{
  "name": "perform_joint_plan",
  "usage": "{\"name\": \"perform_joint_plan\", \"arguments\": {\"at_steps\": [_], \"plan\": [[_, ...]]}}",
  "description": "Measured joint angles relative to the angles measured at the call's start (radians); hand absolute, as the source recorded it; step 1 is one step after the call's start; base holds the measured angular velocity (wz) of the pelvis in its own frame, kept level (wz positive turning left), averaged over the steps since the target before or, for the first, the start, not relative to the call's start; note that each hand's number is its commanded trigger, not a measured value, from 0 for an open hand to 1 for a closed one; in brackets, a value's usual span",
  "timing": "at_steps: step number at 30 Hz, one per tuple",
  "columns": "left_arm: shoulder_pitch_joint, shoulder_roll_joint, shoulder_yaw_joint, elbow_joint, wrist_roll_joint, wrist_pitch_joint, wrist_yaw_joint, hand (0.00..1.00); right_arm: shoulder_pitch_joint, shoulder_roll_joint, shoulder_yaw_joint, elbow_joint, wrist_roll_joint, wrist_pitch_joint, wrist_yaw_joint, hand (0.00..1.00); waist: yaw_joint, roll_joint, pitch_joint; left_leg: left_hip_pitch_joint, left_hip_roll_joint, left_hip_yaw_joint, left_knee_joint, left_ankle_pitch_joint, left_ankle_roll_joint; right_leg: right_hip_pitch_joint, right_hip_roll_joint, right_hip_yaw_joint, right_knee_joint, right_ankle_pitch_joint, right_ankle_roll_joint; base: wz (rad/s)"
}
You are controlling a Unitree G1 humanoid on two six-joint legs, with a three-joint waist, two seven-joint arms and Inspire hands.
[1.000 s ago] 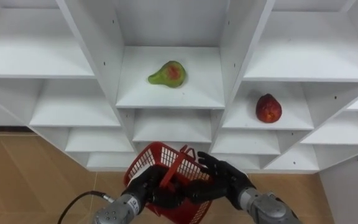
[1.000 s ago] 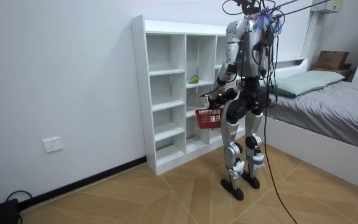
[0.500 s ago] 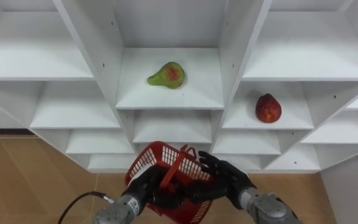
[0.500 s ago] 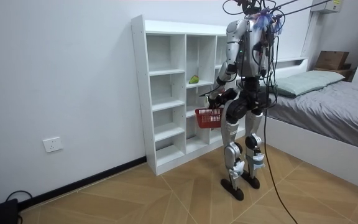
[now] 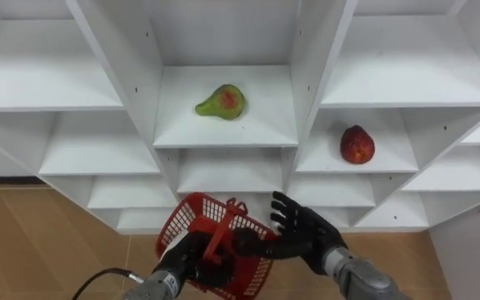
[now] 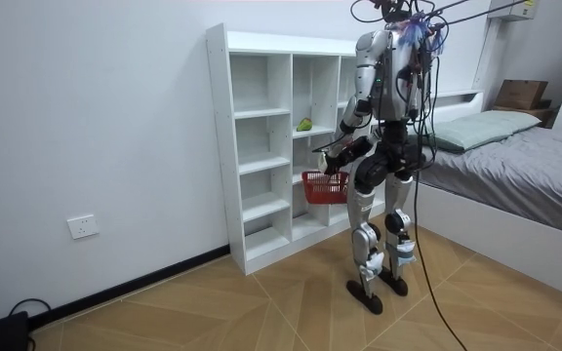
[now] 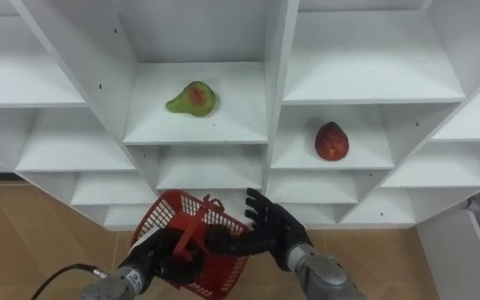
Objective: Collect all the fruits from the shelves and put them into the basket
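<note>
A green pear with a red blush [image 5: 222, 101] lies on the middle shelf of the white closet [image 5: 248, 133]. A dark red fruit [image 5: 357, 144] sits one compartment to the right and a little lower. Below them I hold a red mesh basket [image 5: 198, 229], tilted, with my left hand [image 5: 188, 258] curled round its handle. My right hand [image 5: 302, 235] is open beside the basket's right rim, fingers spread, thumb side reaching toward the rim. In the room view I stand facing the closet [image 6: 261, 146] with the basket [image 6: 324, 187] at hip height.
The other closet compartments hold nothing. Wooden floor [image 5: 32, 233] shows below the shelves. In the room view a bed [image 6: 515, 146] stands close behind me on the room view's right, and a wall socket [image 6: 83, 226] is on the room view's left.
The basket has shifted slightly left and tipped more. My right hand has come off the basket's side. The fruits lie as before.
</note>
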Motion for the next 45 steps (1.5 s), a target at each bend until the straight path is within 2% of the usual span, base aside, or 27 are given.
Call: {"name": "perform_joint_plan", "arguments": {"at_steps": [6, 13, 26, 33, 37, 40, 42, 45], "plan": [[0.005, -0.01, 0.002, 0.007, 0.001, 0.018, -0.006, 1.0, 0.02, 0.031, 0.0, -0.043, 0.076, 0.0, 0.014, 0.0, -0.004, -0.001, 0.0003, -0.001, 0.0, 0.001, 0.001, 0.0, 0.0, 0.0, -0.001, -0.006, 0.0, 0.0, 0.0, 0.0], [0.007, -0.009, 0.014, 0.009, 0.001, 0.02, -0.008, 1.0, 0.02, 0.032, -0.001, -0.044, 0.077, 0.0, 0.014, 0.0, -0.004, 0.0, 0.0007, -0.001, 0.0, 0.001, 0.001, 0.0, 0.0, 0.001, 0.0, -0.007, 0.0, 0.0, 0.0, 0.0], [0.017, -0.028, 0.018, 0.048, 0.001, 0.021, 0.022, 1.0, 0.027, 0.023, 0.005, -0.044, 0.074, 0.0, 0.036, 0.0, 0.0, 0.004, 0.003, 0.018, 0.0, -0.001, -0.017, 0.0, 0.0, 0.013, 0.006, -0.003, -0.003, 0.0, 0.0, 0.0], [0.024, -0.033, 0.041, 0.05, 0.049, 0.021, 0.037, 1.0, 0.057, 0.005, 0.011, -0.197, 0.009, 0.0, 0.037, 0.0, 0.002, -0.002, 0.0033, 0.031, 0.003, 0.012, -0.025, 0.0, 0.0, 0.017, 0.006, -0.004, -0.004, 0.0, 0.0, -0.03], [0.063, -0.021, 0.067, -0.023, 0.049, 0.022, 0.037, 1.0, 0.061, 0.009, 0.004, -0.272, -0.081, -0.001, 0.043, 0.0, -0.002, -0.007, 0.0044, 0.051, 0.006, 0.012, -0.026, 0.0, 0.0, 0.036, 0.004, -0.004, -0.004, 0.0, 0.001, -0.01], [0.067, -0.015, 0.076, -0.029, 0.043, 0.022, 0.04, 1.0, 0.062, -0.004, 0.013, -0.29, -0.193, -0.001, 0.042, 0.0, 0.004, -0.021, 0.0008, 0.07, 0.009, 0.011, -0.036, 0.0, 0.0, 0.052, 0.007, -0.002, -0.004, -0.001, 0.001, 0.0], [0.071, -0.005, 0.075, -0.029, 0.047, 0.022, 0.042, 1.0, 0.062, -0.021, 0.022, -0.329, -0.266, 0.0, 0.046, 0.0, 0.006, -0.035, 0.0004, 0.072, 0.008, 0.011, -0.034, 0.0, -0.001, 0.055, 0.007, -0.002, -0.004, 0.0, 0.001, 0.0], [0.081, 0.001, 0.078, -0.028, 0.049, 0.022, 0.045, 1.0, 0.063, -0.027, 0.021, -0.357, -0.349, 0.0, 0.045, 0.0, 0.006, -0.044, 0.0006, 0.088, 0.008, 0.01, -0.035, 0.0, -0.001, 0.077, 0.007, -0.007, -0.004, 0.0, 0.001, 0.01]]}}
